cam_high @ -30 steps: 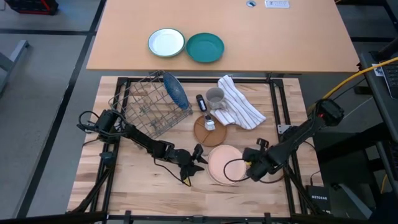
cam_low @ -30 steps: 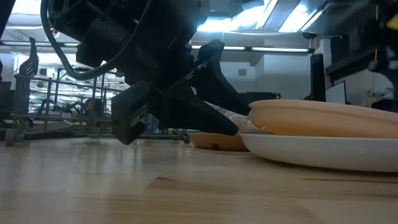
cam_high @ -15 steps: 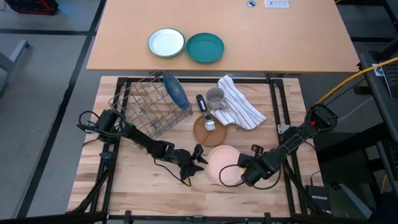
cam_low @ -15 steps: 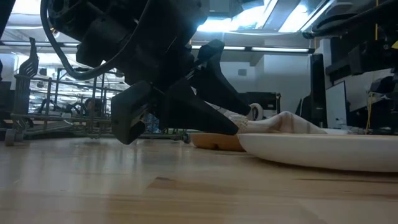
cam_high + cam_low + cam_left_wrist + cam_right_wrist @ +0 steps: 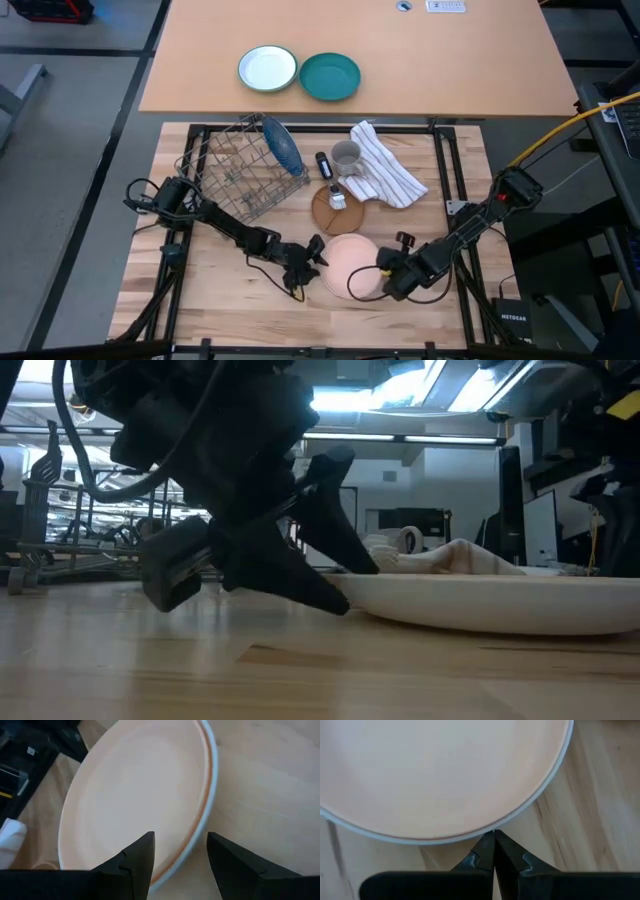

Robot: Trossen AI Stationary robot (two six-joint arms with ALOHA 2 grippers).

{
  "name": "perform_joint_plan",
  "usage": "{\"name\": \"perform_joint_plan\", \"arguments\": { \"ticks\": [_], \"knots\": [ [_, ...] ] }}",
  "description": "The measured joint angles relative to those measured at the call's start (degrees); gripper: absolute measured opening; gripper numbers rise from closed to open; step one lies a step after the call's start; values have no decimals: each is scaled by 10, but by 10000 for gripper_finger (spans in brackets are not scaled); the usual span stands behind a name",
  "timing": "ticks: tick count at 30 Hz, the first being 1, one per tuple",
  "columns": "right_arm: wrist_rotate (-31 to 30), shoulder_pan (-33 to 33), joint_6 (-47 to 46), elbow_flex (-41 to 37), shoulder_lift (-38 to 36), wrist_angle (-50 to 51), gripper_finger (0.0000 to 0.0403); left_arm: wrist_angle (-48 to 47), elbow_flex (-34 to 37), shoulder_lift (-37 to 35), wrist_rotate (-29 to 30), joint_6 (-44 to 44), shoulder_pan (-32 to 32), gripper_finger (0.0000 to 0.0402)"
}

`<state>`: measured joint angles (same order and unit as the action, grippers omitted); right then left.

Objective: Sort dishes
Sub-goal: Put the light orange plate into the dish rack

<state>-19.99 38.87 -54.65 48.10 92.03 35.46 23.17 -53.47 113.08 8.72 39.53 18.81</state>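
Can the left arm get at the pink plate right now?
Probably yes. The left gripper is open with the pink plate rim between its fingers; nothing blocks it. The right gripper sits shut at the opposite rim.

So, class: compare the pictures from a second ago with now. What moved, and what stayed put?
The right gripper, fingers shut, pushed the pink plate leftward across the table to the open left gripper, whose fingers now straddle its rim. The wooden plate, rack and blue plate stayed put.

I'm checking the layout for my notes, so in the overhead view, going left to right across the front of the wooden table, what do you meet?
Left gripper → pale salmon-pink plate → right gripper.
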Motion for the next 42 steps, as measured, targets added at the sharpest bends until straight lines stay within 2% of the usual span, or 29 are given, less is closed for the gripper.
{"name": "perform_joint_plan", "arguments": {
  "ticks": [4, 9, 12, 18, 20, 24, 32, 37, 42],
  "knots": [
    [-4, -12, 56, -1, 0, -35, 10, -3, 0, 0, -2, 28, 0, 172],
    [-1, -32, 118, -1, 0, -65, 10, -35, -1, -1, -22, 12, 0, 161],
    [-4, -41, 129, -1, 0, -68, 10, -57, -2, -2, -25, -11, 5, 124],
    [-15, -41, 132, 0, 0, -75, 10, -49, -2, -6, -25, -25, 27, 24],
    [-16, -40, 132, 0, 0, -74, 10, -40, -2, -7, -22, -44, 34, 11],
    [-29, -40, 152, 0, 0, -71, 10, -27, -1, -6, -4, -65, 45, 11],
    [-48, 1, 298, 77, 0, -9, 10, -32, 0, -6, 10, -79, 52, 5],
    [-60, 31, 385, 101, -1, -21, 10, -32, 0, -5, 9, -80, 52, 5],
    [-58, 36, 399, 95, 1, -25, 10, -32, 0, -5, 9, -84, 51, 4]
  ]
}}
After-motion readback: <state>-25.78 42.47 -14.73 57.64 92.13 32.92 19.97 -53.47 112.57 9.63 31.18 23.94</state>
